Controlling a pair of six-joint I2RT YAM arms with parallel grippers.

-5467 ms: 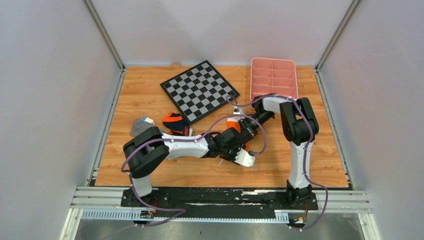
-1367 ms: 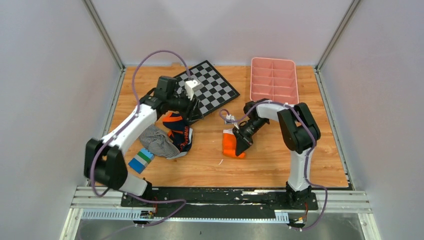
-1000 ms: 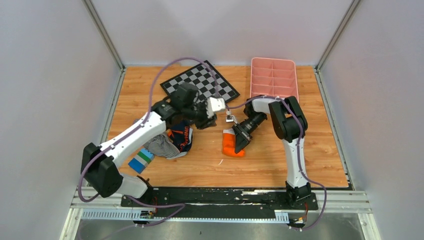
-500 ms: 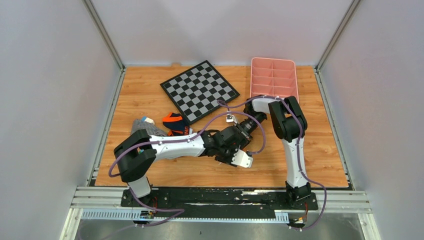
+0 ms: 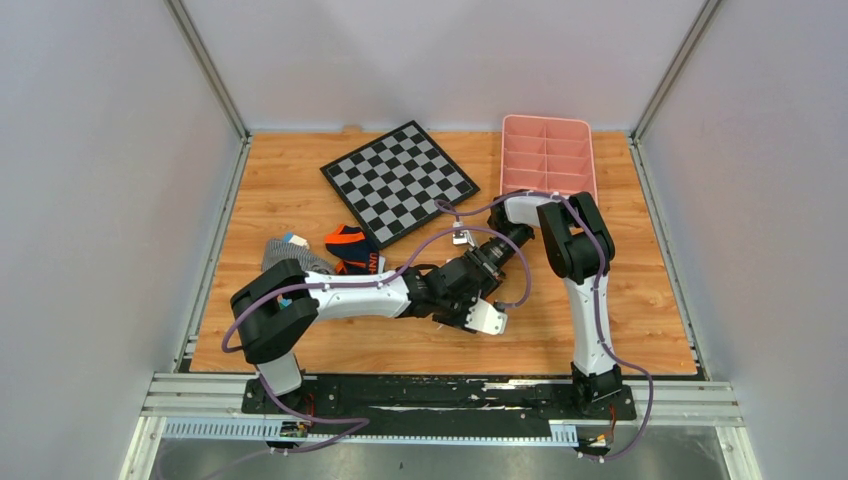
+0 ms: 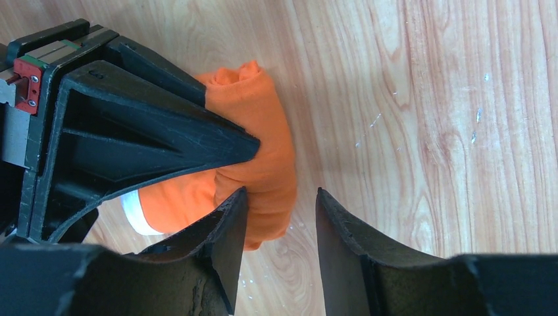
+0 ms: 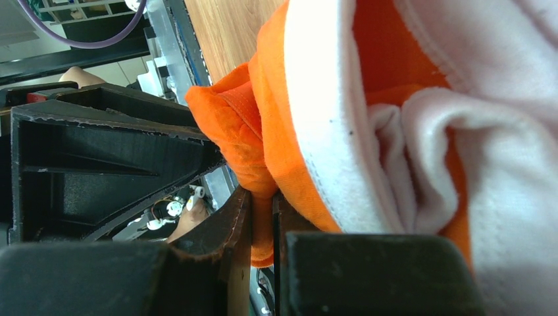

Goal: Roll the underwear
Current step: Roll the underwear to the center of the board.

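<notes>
The underwear [image 6: 263,125] is a bright orange roll with a white trim band, lying on the wooden table in the left wrist view. My left gripper [image 6: 276,220] is open just over the roll's near end, its left finger against the fabric, bare wood showing between the jaws. My right gripper [image 7: 262,220] is shut on a fold of the underwear [image 7: 237,125], white trim bunched beside it. From above, both grippers meet mid-table, left gripper [image 5: 470,297] and right gripper [image 5: 480,267], and they hide the underwear.
A chessboard [image 5: 400,182] lies at the back centre and a pink compartment tray [image 5: 547,155] at the back right. A navy pair with orange lettering [image 5: 350,245] and a grey striped garment [image 5: 285,252] lie left of the arms.
A second ago my left arm was up by the chessboard; it has swung down and right onto the orange roll. Over the last half second it barely moved. The right gripper kept its hold.
</notes>
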